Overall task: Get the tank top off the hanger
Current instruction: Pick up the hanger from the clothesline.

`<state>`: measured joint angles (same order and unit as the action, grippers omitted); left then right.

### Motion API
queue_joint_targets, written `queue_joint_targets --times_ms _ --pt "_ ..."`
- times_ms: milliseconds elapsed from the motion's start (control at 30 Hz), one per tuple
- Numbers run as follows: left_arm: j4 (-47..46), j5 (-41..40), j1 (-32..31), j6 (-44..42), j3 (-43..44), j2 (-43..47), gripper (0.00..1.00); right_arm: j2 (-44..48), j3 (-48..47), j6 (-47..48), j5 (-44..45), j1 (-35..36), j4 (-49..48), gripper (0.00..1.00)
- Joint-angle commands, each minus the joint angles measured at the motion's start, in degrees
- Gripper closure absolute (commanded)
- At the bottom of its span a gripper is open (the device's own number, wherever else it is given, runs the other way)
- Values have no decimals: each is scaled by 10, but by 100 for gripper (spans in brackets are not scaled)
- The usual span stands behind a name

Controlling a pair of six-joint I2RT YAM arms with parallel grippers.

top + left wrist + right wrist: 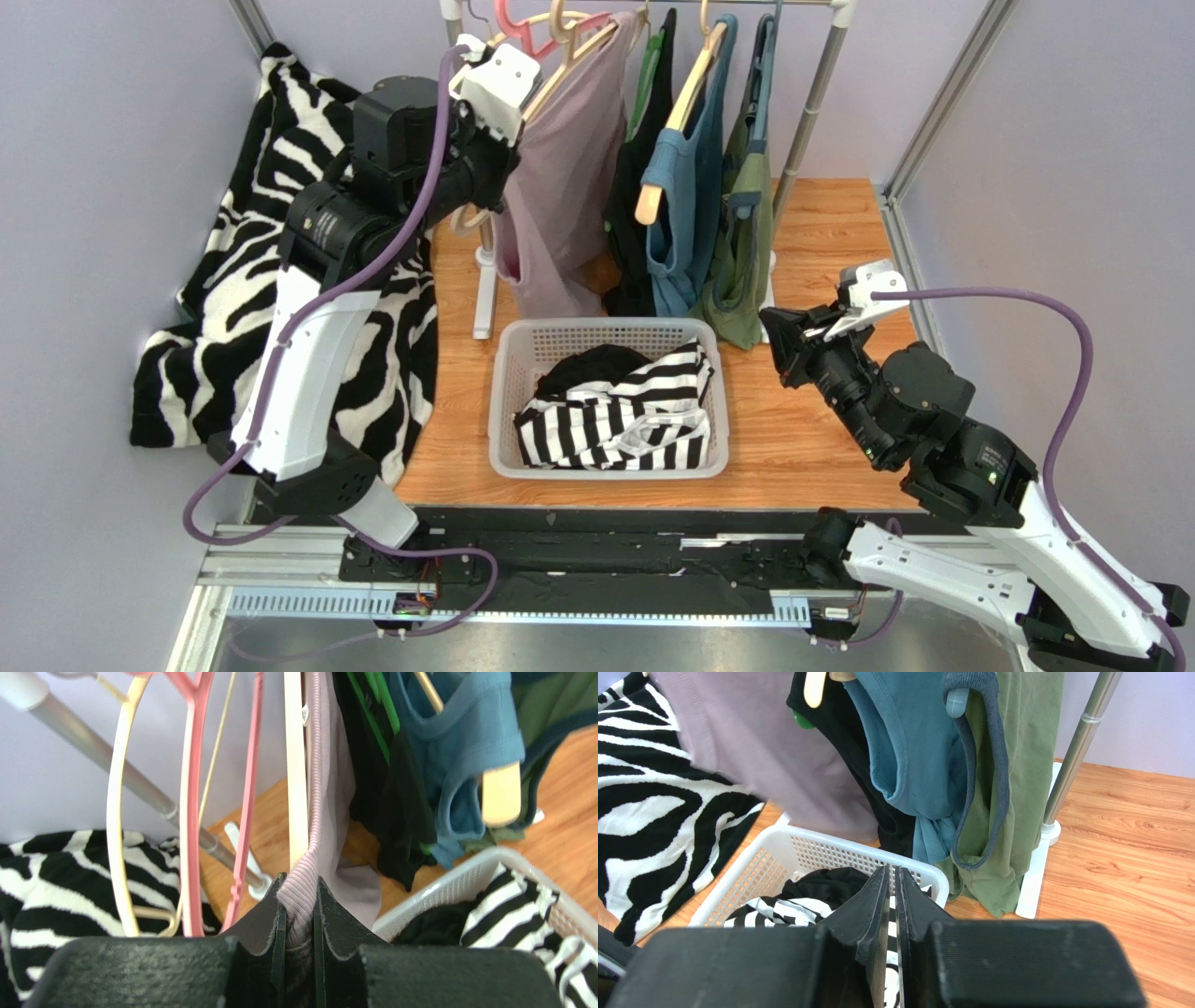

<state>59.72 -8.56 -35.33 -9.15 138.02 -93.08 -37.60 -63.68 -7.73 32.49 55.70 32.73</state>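
- The left gripper (300, 890) is clamped on the ribbed edge of the mauve tank top (317, 805). From where I stand, the cloth is pinched flat between its fingers and rises straight up from them.
- The pale hanger (296, 770) runs just beside that edge, directly above the fingertips. The tank top hangs on it, with the rest of the garment draping below and to the gripper's right.
- I judge the step in hand to be the pull-off: the hold is made, but the strap is not yet off the hanger.
- The next move calls for drawing the strap outward over the hanger's end. Pulling straight down would drag the hanger along.
- The right gripper (892, 876) is pressed closed on nothing, with the basket (808, 847) just ahead of and below it.
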Motion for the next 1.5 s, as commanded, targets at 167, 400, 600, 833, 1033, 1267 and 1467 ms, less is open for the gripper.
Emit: queue_joint_targets --times_ms 167,400,600,833,1033,1267,1467 --pt "-35 -44 -4 -61 -65 163 100 12 -33 -15 6 -2 11 89" --pt "-30 17 -3 -91 -90 249 100 13 -51 -26 7 -2 27 89" --pt "-31 167 -4 -114 -45 266 100 15 -64 -27 13 -2 37 89" --pt "-83 284 -4 -134 -1 283 100 24 -67 -35 10 -2 40 89" --pt "-117 369 -4 -119 -33 309 100 36 -60 -38 7 -2 42 89" --pt "-75 377 -3 -150 -78 300 100 57 -51 -41 6 -2 44 89" --pt "-47 345 -3 -204 -136 294 100 76 -47 -20 13 -2 28 89"
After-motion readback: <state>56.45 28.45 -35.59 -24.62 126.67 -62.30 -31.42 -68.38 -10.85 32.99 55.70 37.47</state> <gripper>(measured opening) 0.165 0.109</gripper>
